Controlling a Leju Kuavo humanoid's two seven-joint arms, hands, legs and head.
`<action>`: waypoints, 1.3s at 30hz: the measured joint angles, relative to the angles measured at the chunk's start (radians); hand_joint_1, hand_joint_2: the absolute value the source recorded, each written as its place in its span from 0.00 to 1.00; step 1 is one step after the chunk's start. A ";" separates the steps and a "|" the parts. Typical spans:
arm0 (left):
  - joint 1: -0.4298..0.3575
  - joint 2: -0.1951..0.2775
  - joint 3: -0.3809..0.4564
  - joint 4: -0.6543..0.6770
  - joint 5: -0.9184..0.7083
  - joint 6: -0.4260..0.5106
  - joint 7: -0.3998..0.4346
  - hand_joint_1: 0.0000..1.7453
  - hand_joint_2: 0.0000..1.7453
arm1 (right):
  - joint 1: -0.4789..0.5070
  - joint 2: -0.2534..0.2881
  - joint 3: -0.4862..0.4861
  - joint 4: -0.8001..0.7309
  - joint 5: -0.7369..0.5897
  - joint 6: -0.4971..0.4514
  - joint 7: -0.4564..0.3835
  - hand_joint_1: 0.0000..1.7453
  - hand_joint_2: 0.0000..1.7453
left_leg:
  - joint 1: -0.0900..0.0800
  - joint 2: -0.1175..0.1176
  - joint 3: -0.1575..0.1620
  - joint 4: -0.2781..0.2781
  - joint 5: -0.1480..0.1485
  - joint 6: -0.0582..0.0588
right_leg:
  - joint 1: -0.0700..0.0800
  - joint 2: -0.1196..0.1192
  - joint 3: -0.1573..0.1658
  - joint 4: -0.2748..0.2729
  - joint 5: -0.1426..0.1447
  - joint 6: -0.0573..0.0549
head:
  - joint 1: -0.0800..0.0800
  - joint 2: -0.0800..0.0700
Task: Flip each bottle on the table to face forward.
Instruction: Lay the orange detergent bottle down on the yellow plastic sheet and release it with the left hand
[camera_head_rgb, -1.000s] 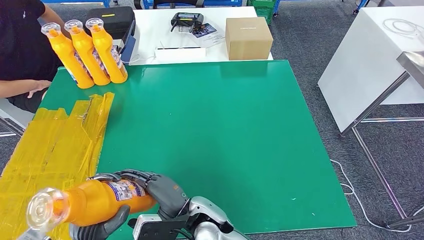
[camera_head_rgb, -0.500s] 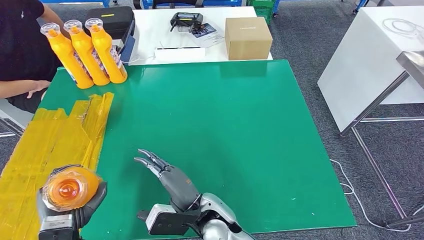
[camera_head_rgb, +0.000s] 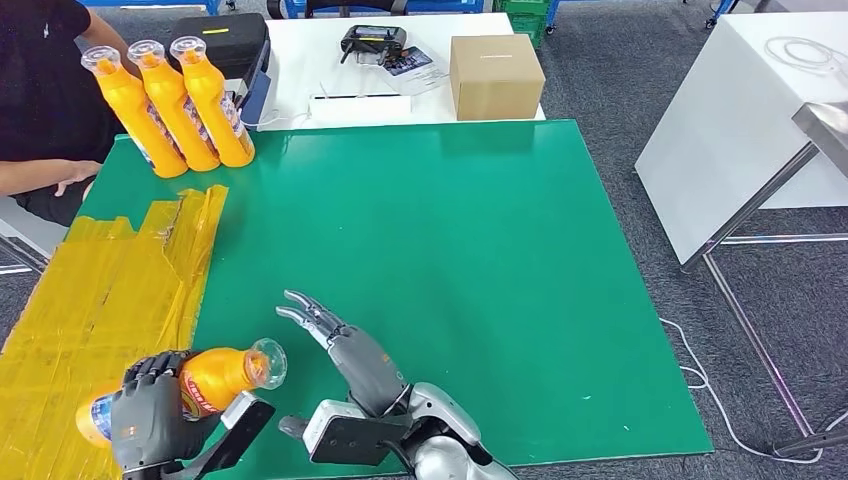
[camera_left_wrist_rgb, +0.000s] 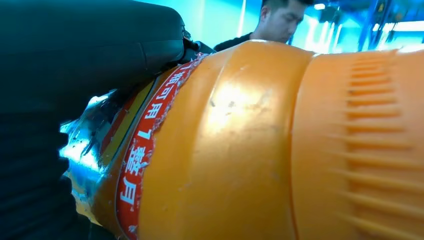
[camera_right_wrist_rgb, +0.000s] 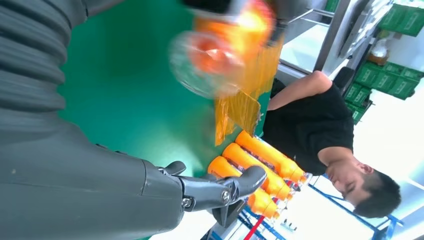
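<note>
Green table (camera_head_rgb: 450, 230): left hand (camera_head_rgb: 150, 420) grips an orange bottle (camera_head_rgb: 215, 378) (clear cap), right hand (camera_head_rgb: 345, 345) fingers spread, empty.

Bottle (camera_head_rgb: 215, 378) passed from right hand (camera_head_rgb: 345, 350) to left hand (camera_head_rgb: 150, 420), cap now pointing right

The orange plastic bottle (camera_head_rgb: 205, 383) looks smooth and faintly glossy, with a shiny printed label and a ribbed neck — its clear plastic cap (camera_head_rgb: 268, 362) is see-through. The dark left hand (camera_head_rgb: 150, 420) gripping it has a matt, rubbery look. The green table top (camera_head_rgb: 450, 270) is matt and even. The yellow crinkled plastic sheet (camera_head_rgb: 110, 290) shines — wrinkled, taped. The brown cardboard box (camera_head_rgb: 496, 75) is dull.
</note>
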 joint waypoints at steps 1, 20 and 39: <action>-0.003 0.014 0.002 0.027 -0.039 0.005 0.033 1.00 1.00 | -0.001 0.000 0.000 -0.002 -0.003 0.003 0.001 0.00 1.00 | 0.000 0.000 0.000 0.000 0.000 0.000 | 0.000 0.000 0.000 0.000 0.000 0.000 | 0.000 0.000; -0.022 0.365 -0.250 0.219 -0.119 -0.033 0.500 1.00 1.00 | -0.019 0.001 0.001 -0.003 -0.029 0.012 0.011 0.00 1.00 | -0.001 -0.001 0.001 0.000 0.000 0.000 | -0.001 0.000 0.001 0.000 0.000 0.000 | 0.000 0.000; -0.062 0.448 -0.339 0.265 -0.119 -0.062 0.590 0.00 0.00 | -0.037 0.002 0.004 -0.003 -0.043 0.029 0.013 0.00 1.00 | 0.000 -0.001 0.003 0.000 0.000 0.000 | 0.000 -0.001 0.004 0.000 0.000 0.000 | 0.000 0.000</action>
